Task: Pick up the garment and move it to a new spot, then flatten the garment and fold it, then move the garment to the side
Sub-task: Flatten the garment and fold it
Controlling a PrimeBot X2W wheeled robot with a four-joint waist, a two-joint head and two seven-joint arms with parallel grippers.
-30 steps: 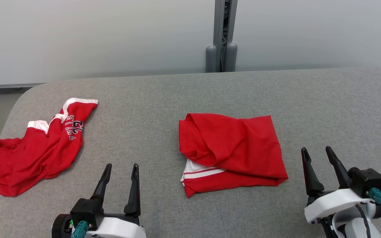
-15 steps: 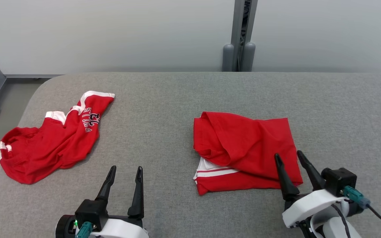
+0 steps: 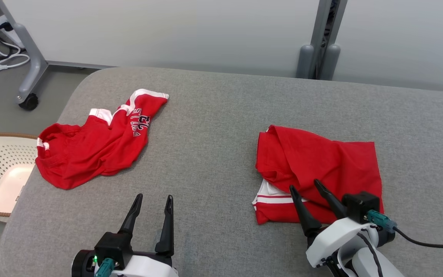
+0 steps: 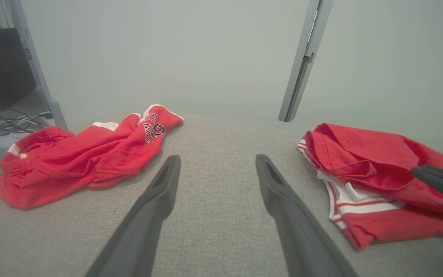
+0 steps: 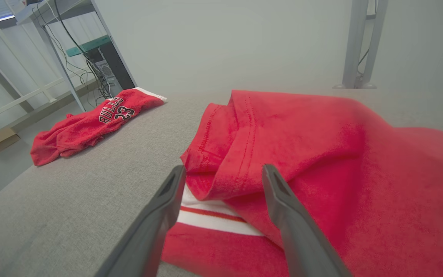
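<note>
Mostly bare table (image 3: 214,115), right hand (image 3: 303,184) spread over folded garment (image 3: 337,165), near edge

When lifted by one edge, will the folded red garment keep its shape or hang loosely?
It will probably droop and unfold: the folded red garment lies in soft wrinkles, layers loosely stacked. It looks thin, so likely light. Pushed, it may bunch on the rough grey table.

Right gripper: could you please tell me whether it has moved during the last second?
Yes. Against the folded red garment, the right gripper has shifted left: earlier clear of the garment's right edge, its open fingers are now over its near part.
</note>
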